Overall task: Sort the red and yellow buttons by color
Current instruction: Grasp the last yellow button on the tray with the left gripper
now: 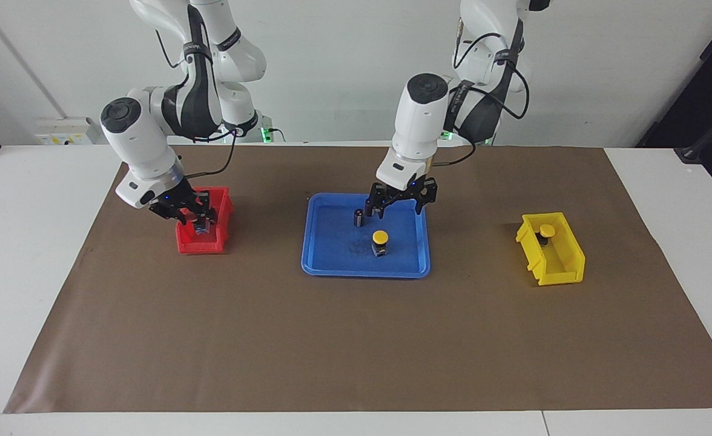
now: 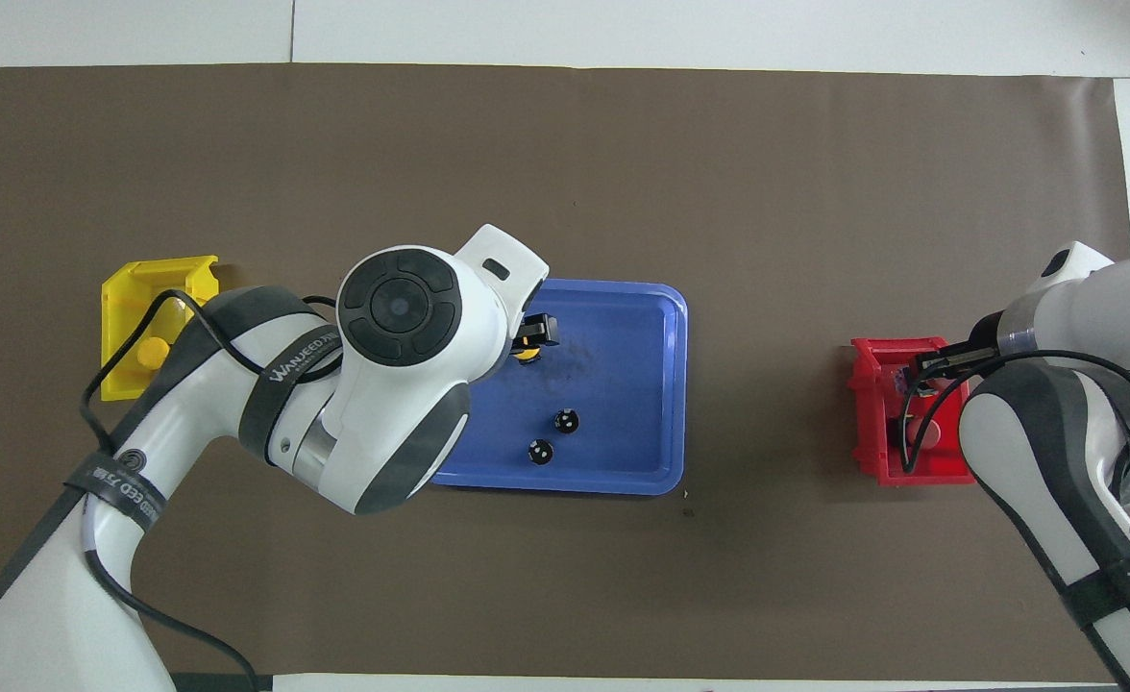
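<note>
1. One yellow button (image 1: 380,241) stands upright in the blue tray (image 1: 319,254), farther from the robots than two dark cylinders (image 1: 363,216).
2. Another yellow button (image 1: 547,231) sits in the yellow bin (image 1: 565,266).
3. The left gripper (image 1: 401,204) hangs over the tray, jaws wide, holding nothing.
4. The right gripper (image 1: 201,223) dips into the red bin (image 1: 201,245), fingers closed; what it grips, I cannot tell.

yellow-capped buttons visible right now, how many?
2. One yellow-capped push button stands in the blue plastic tray; another yellow-capped button sits in the yellow plastic bin. The arms could hide others.
</note>
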Controlling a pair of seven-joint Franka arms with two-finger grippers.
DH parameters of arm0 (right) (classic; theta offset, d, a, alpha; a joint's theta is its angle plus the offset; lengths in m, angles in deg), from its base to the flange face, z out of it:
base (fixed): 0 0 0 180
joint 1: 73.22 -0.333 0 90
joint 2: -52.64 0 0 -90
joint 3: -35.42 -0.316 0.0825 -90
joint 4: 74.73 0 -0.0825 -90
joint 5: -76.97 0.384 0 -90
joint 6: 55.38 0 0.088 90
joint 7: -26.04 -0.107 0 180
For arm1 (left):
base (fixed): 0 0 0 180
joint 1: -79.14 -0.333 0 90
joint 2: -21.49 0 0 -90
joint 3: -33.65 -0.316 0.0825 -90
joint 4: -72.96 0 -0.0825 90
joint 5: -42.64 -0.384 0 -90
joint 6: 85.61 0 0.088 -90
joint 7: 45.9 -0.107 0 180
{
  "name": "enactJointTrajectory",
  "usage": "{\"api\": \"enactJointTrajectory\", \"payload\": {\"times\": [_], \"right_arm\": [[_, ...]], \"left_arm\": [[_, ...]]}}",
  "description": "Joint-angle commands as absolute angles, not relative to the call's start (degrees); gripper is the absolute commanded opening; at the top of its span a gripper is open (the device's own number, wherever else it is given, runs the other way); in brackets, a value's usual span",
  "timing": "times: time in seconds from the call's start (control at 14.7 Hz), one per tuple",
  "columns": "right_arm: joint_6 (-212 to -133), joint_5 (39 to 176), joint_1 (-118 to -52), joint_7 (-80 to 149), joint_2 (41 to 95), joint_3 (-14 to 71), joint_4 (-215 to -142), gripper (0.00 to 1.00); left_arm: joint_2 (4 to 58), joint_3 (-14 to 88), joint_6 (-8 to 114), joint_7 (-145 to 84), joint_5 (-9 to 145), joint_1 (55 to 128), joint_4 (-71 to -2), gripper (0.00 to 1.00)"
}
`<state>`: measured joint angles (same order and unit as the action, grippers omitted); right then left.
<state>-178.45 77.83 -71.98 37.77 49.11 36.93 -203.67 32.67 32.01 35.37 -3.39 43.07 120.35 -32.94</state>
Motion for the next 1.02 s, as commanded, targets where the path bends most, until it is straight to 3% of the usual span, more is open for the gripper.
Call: {"api": "enactJointTrajectory", "payload": {"times": [0.0,0.34,0.61,0.75,0.95], "right_arm": [[-180.7,78.6,-70.5,39.4,47.1,36.2,-206.8,0.24],[-183.8,78.6,-70.3,39.7,48.3,36.1,-208.3,0.24],[-186.1,78.6,-70.6,39.9,48.6,36.1,-209.9,0.24],[-186.3,78.6,-70.9,39.7,48.6,36.1,-210.4,0.24],[-188.2,78.6,-70.8,39.8,48.9,36.1,-211.2,0.24]], "left_arm": [[34.4,30.8,37.3,-2.2,42.8,122.1,-32.4,1.0],[39.9,30.7,41.3,1.2,41.9,124.2,-31.0,1.0],[40.7,30.4,42.8,1.1,41.7,123.8,-30.9,0.99],[40.7,30.4,42.9,1.1,41.7,123.4,-31.0,0.91],[40.7,30.4,42.9,1.1,41.7,123.3,-31.0,0.66]]}}
